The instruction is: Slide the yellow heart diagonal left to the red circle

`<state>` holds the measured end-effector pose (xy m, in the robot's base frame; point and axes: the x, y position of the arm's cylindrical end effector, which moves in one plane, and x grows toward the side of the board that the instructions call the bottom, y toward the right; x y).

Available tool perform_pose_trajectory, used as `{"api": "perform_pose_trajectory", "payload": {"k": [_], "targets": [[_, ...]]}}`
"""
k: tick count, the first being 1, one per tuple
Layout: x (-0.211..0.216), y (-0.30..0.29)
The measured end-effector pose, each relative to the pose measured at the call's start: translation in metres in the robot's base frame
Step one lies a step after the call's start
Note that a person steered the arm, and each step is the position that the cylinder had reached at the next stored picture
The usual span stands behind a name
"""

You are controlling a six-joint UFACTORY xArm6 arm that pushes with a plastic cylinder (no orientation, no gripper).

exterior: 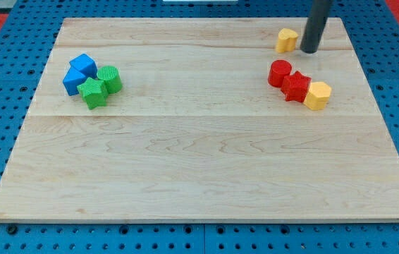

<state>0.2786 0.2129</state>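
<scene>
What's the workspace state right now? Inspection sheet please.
Surface: wooden board, flat, light wood.
Job's things: yellow heart near the view's top right; red circle below it, apart from it.
Clutter: red block and yellow block clustered against the red circle; two blue blocks and two green blocks bunched at the view's left.
Grippers: no hand; my tip just right of the yellow heart.
Cables: nothing seen.
Surroundings: blue pegboard around the board.
</scene>
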Motion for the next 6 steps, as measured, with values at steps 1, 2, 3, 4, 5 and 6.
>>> {"api": "perform_pose_trajectory", "payload": {"k": [1, 2, 3, 4, 5, 6], "targets": [[-0.025, -0.023], [-0.022, -0.09], [-0.019, -0.139], [0.003, -0.104], [0.01, -0.14], [-0.021, -0.221]]}}
